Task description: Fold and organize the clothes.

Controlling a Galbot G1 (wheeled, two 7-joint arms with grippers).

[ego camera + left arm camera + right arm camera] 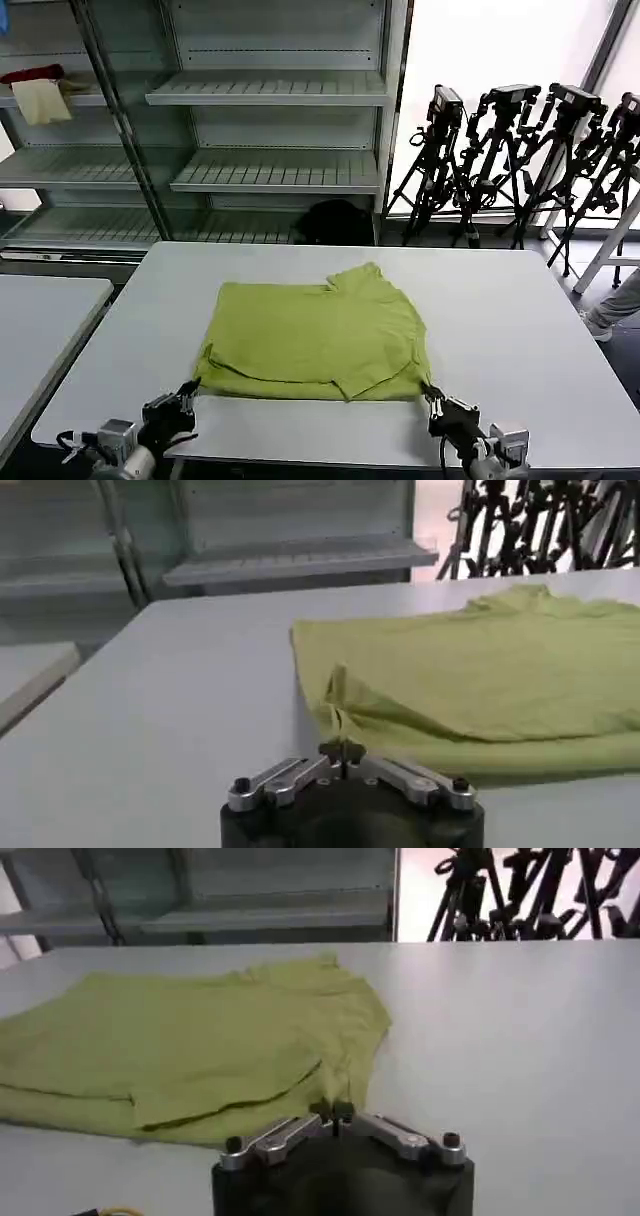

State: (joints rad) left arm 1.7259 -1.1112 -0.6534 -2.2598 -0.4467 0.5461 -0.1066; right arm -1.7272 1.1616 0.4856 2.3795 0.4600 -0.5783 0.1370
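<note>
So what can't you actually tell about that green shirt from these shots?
- The T-shirt is folded over, so in the head view its own cloth covers any print.
- Left wrist view: the shirt's far side runs off the picture's edge.
- Whether the left tool and right tool pinch cloth: both look shut at the shirt's near corners, but their tips hide the contact.
</note>
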